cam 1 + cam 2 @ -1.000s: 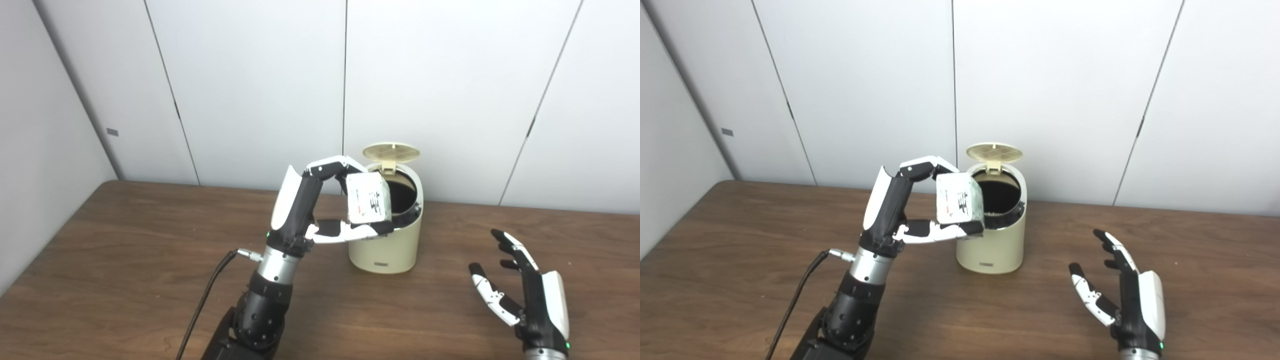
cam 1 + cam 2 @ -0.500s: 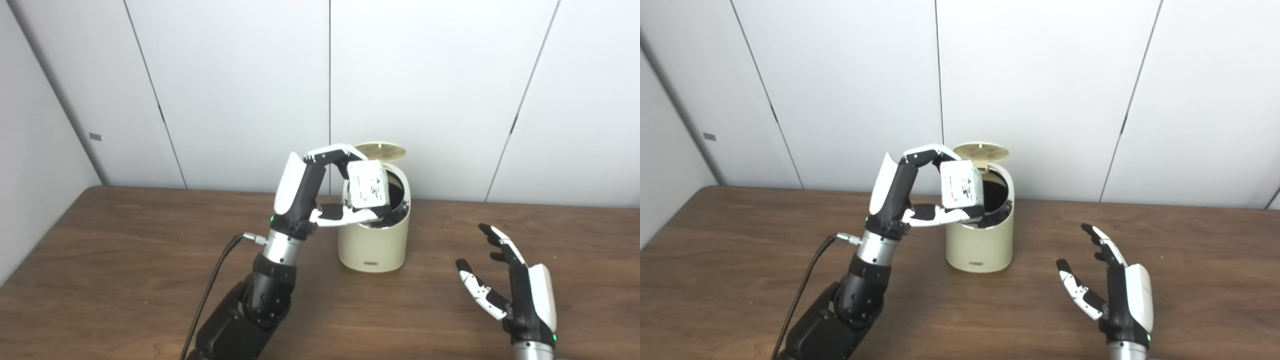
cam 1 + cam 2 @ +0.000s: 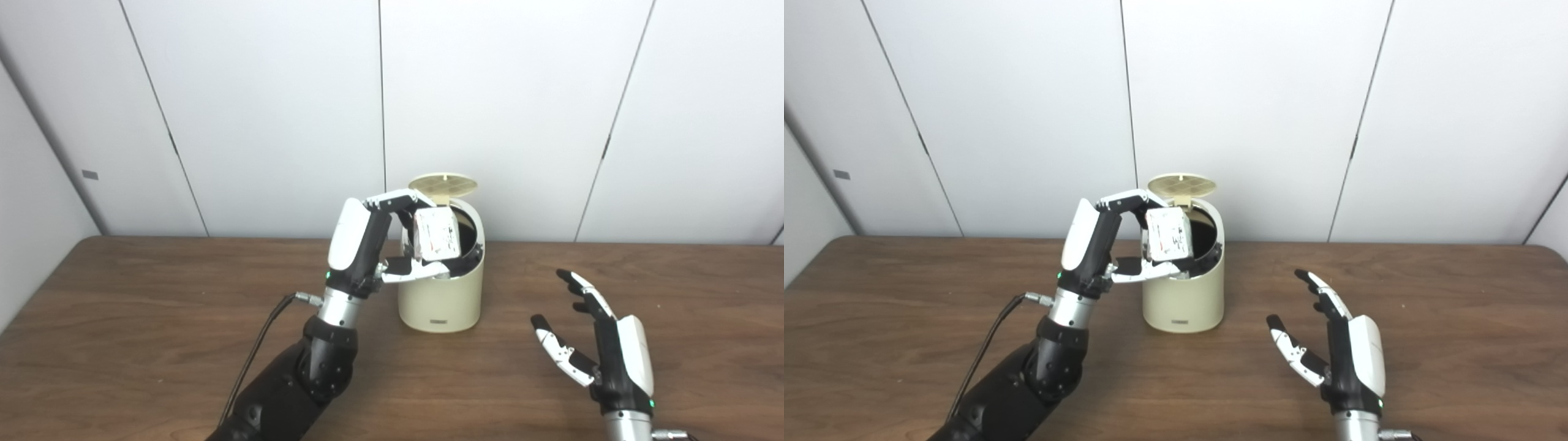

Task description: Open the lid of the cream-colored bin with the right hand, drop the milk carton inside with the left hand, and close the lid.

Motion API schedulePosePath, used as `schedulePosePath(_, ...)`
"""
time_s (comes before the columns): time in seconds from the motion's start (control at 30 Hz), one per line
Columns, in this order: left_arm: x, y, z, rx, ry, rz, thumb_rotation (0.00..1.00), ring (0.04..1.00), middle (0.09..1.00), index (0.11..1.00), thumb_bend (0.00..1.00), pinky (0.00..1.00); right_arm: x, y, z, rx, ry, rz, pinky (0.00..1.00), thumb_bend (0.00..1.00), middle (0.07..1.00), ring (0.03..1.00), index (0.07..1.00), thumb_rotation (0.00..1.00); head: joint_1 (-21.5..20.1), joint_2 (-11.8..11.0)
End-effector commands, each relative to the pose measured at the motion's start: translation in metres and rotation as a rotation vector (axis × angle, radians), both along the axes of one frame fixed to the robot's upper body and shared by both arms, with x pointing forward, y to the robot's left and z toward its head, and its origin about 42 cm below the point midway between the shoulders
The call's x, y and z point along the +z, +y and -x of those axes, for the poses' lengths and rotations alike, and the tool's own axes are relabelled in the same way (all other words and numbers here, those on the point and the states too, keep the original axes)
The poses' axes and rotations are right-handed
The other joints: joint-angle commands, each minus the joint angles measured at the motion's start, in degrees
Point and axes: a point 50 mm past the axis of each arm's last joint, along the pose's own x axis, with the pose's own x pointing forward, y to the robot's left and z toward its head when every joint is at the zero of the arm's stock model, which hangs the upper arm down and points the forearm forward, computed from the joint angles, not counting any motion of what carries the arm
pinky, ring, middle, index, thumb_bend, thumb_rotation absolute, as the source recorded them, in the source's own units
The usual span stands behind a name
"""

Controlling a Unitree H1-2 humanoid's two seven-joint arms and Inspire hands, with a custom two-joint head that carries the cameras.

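Right hand (image 3: pixel 603 361): hovering empty near right, fingers spread wide.
Left hand (image 3: pixel 380 245): pinching the boxy printed milk carton (image 3: pixel 436 235) over the bin's near-left rim.
Risk: carton catching that rim and tipping outward — release looks off-centre.
Bin (image 3: pixel 441 294): smooth cream cylinder on wood-grain table (image 3: pixel 153 331).
Lid (image 3: pixel 443 185): round, ribbed, standing open at far side.

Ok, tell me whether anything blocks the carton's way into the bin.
Nothing visible does. The lid stands raised at the back, leaving the bin mouth open. The left robot hand holds the milk carton over the near-left rim, with only its own thumb under the carton.
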Motion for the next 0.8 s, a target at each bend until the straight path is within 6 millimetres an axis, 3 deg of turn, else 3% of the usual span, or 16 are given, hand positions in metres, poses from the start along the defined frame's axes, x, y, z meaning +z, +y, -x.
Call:
schedulePosePath(0.0, 0.035, -0.005, -0.011, -0.017, -0.093, 0.056, 0.0, 0.463, 0.474, 0.482, 0.5, 0.39, -0.018, 0.022, 0.013, 0.008, 0.056, -0.05, 0.71, 0.23, 0.844, 0.822, 0.829, 0.43, -0.3, -0.1)
schedulePosePath(0.2, 0.032, -0.007, -0.017, -0.014, -0.088, 0.017, 0.0, 0.465, 0.477, 0.477, 0.5, 0.39, -0.019, 0.024, 0.014, 0.011, 0.051, -0.04, 0.7, 0.23, 0.843, 0.818, 0.821, 0.41, -1.2, -0.3)
schedulePosePath(0.77, 0.017, -0.01, -0.031, -0.008, -0.023, -0.058, 0.0, 0.461, 0.486, 0.472, 0.5, 0.38, -0.019, 0.028, 0.021, 0.006, 0.053, -0.037, 0.69, 0.24, 0.829, 0.803, 0.805, 0.51, -2.3, 0.5)
